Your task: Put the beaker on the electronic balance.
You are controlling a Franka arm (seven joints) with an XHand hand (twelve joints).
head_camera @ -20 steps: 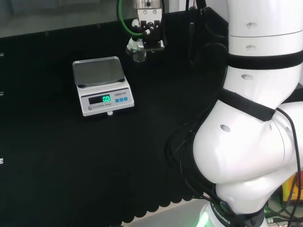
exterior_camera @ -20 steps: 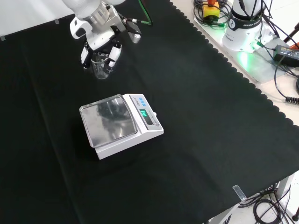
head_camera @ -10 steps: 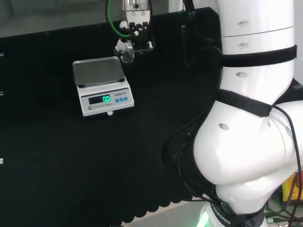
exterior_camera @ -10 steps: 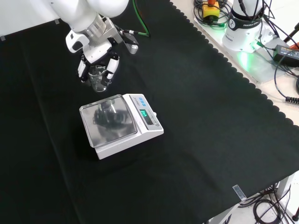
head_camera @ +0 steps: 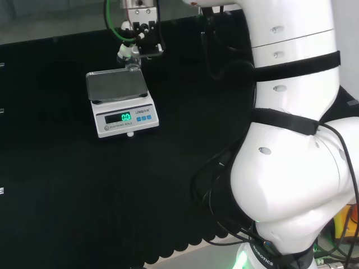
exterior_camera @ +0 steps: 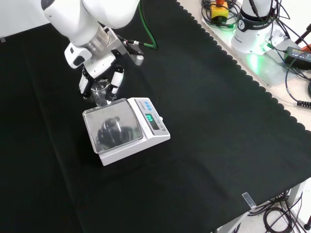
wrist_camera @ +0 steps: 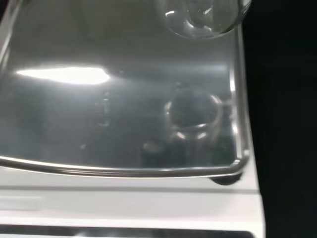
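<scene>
A small clear glass beaker (exterior_camera: 99, 92) hangs upright in my hand (exterior_camera: 97, 77), whose black and white fingers curl around its sides. In the head view the hand (head_camera: 140, 36) carries the beaker (head_camera: 132, 61) just above the far right corner of the balance's pan (head_camera: 116, 84). The white electronic balance (exterior_camera: 127, 128) has a shiny steel pan (exterior_camera: 114, 128) and a lit green display (head_camera: 124, 117). In the front view the beaker sits over the pan's far edge. The wrist view looks down past the beaker's round bottom (wrist_camera: 200, 17) onto the pan (wrist_camera: 99, 99), where the beaker's reflection shows.
Black cloth (exterior_camera: 204, 97) covers the bench around the balance. A green cable (exterior_camera: 146, 34) trails from the wrist. The arm's white links (head_camera: 291, 140) stand at the right of the head view. Cables and the arm's base (exterior_camera: 255, 24) lie beyond the cloth's scalloped edge.
The hand has carried the beaker leftward in the head view, and nearer in the front view, from beside the balance to above the pan's corner. The balance has stayed put.
</scene>
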